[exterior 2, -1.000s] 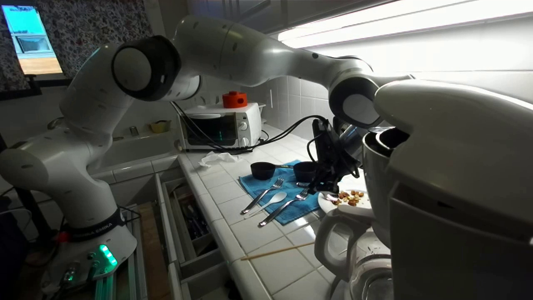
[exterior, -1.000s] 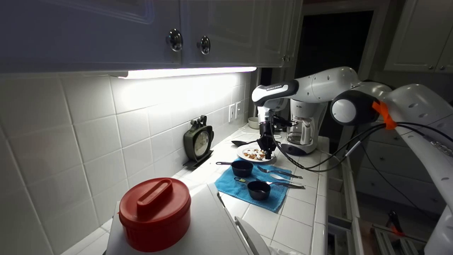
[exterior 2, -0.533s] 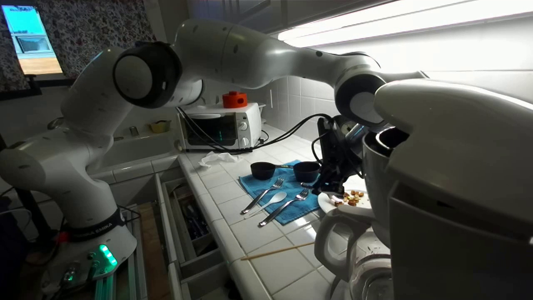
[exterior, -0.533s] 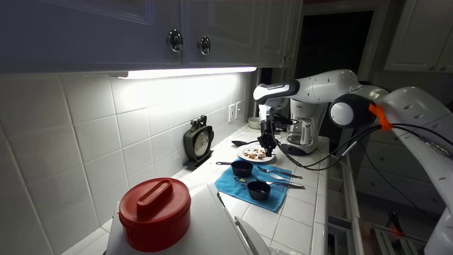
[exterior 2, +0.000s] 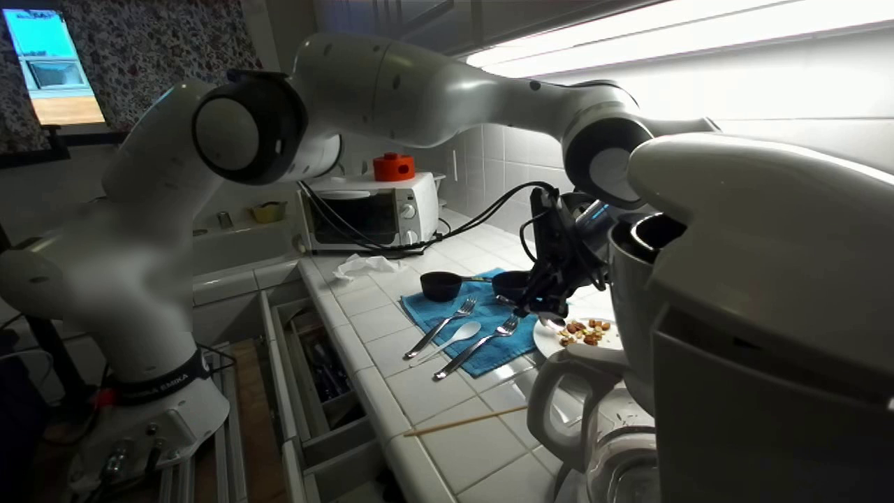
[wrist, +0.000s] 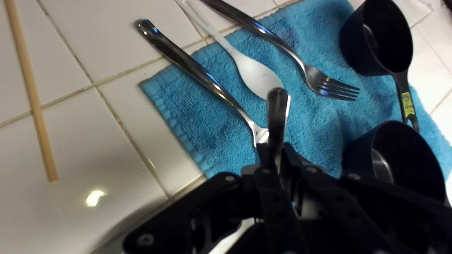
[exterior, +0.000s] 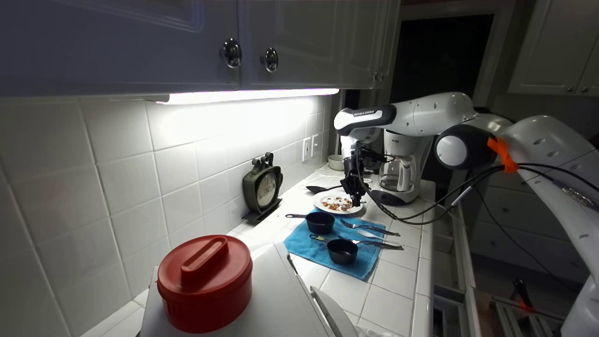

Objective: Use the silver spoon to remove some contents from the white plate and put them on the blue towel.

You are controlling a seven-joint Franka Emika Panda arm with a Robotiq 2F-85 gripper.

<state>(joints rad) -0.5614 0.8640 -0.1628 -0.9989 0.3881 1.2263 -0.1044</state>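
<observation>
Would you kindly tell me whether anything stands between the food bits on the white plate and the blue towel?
Apart from the gripper overhead, nothing visible stands between the white plate, with its food bits, and the blue towel. On the towel's plate side, though, a black measuring cup and a metal fork take up landing room.

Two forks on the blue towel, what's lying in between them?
A white spoon, its bowl on the blue towel and its handle reaching out over the tiles; the wrist view shows it clearly.

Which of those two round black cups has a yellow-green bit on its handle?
The round black cup farther from the white round plate; the nearer cup shows a plain black handle.
</observation>
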